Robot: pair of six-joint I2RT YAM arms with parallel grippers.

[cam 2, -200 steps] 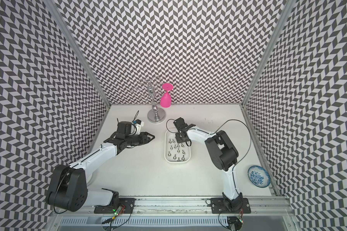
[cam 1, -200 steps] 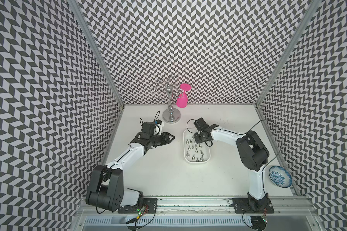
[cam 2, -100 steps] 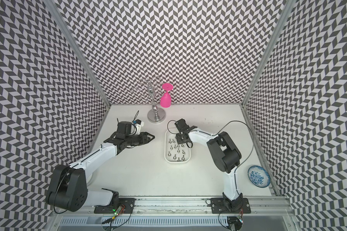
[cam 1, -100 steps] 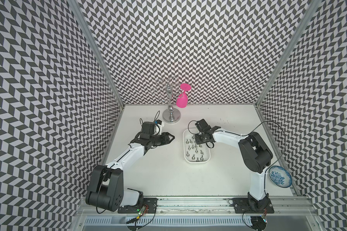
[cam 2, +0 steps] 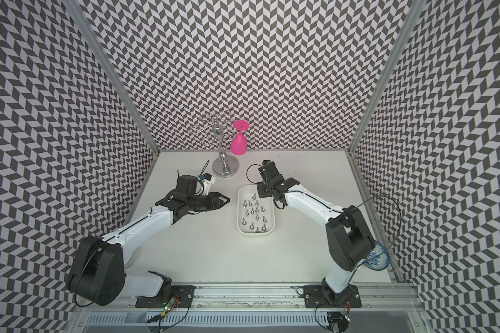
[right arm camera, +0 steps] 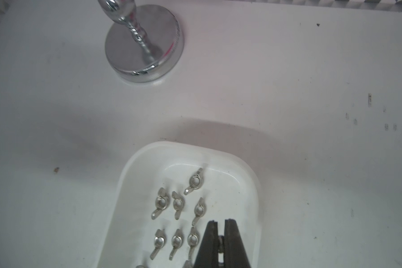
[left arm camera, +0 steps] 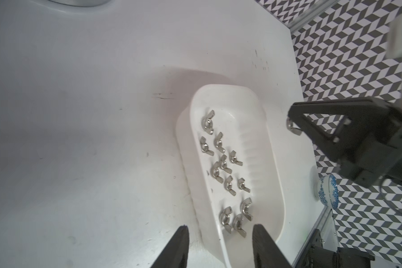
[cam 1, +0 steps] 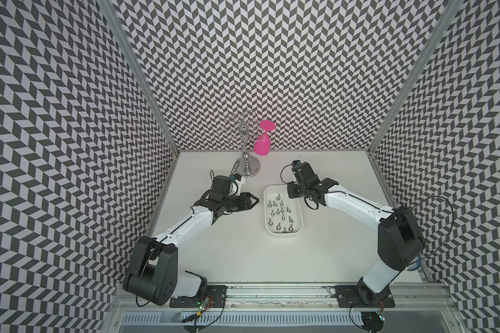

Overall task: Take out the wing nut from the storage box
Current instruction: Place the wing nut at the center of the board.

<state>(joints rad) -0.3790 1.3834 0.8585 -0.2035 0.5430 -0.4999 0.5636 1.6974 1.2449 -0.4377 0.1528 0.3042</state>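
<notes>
Plainly, the right gripper (right arm camera: 221, 224) has its jaws pressed together on a single wing nut (left arm camera: 293, 128), the metal pinched just at the tips; below and beside those jaws lies the white storage box (cam 1: 283, 234), and the held nut sits up off its floor, near the corner on the right arm's side; loose wing nuts (left arm camera: 223, 163) lie scattered flat in the box, the closest of them just beside the closed jaws in the right wrist view; the left gripper (cam 1: 255, 200) hangs with its jaws spread and nothing between them, tips pointing at the box's long side, near it but not touching; beyond both pairs of jaws, by the back wall, a shiny metal stand (cam 1: 247, 170) carries a pink glass (cam 1: 262, 143) hung upside down; a blue-patterned bowl (cam 2: 376, 259) sits well apart from the jaws, partly hidden by the right arm's elbow.
</notes>
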